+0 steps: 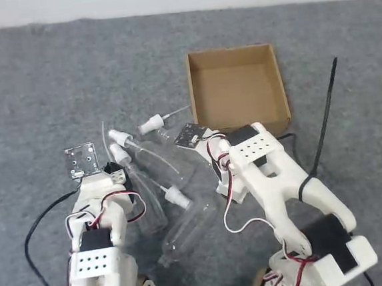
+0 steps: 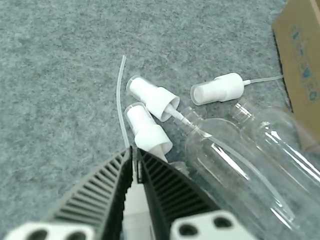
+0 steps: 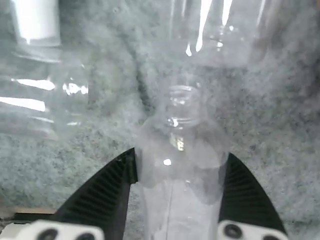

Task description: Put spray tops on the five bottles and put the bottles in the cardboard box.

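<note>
The left gripper (image 1: 115, 170) sits low over the grey carpet (image 1: 45, 82) at the lower left of the high view. In its wrist view the jaws are drawn almost together, with only a thin slit between them. A thin white dip tube (image 2: 120, 95) ends right at the tips; I cannot tell whether it is pinched.

Just past those tips lie 2 white spray tops (image 2: 147, 131), side by side and touching. A 3rd top (image 2: 217, 89) lies farther off toward the upper right of that frame, its tube pointing at the box edge. Loose bottles (image 2: 225, 160) lie on their sides beside them.

The right arm comes in at the lower right of the high view. The right gripper (image 3: 181, 156) has its jaws spread wide, 1 against each shoulder of an uncapped bottle (image 3: 180, 125) whose open neck points away from the wrist.

In the middle of the high view, 1 lying bottle (image 1: 182, 231) has a white top at its neck.

Farthest back, at the upper centre-right, the cardboard box (image 1: 236, 85) stands with its open side up.
</note>
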Robot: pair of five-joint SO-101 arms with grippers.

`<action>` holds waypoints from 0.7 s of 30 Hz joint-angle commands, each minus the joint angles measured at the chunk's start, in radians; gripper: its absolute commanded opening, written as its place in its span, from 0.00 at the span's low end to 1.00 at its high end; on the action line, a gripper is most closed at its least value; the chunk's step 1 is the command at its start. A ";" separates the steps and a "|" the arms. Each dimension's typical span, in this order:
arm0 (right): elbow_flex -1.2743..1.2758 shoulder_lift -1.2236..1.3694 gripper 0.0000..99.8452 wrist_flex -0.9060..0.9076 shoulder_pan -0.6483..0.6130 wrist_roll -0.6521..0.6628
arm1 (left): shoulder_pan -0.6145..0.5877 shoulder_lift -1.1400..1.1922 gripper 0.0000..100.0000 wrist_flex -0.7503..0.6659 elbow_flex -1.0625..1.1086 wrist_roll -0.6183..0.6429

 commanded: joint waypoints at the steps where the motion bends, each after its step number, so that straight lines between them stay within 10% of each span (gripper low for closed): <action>1: -0.060 -0.018 0.29 0.016 -0.030 -0.018 | -0.002 -0.017 0.01 0.002 -0.015 -0.006; 21: -0.052 -0.010 0.29 -0.065 -0.031 -0.061 | -0.002 -0.017 0.01 0.002 -0.015 -0.006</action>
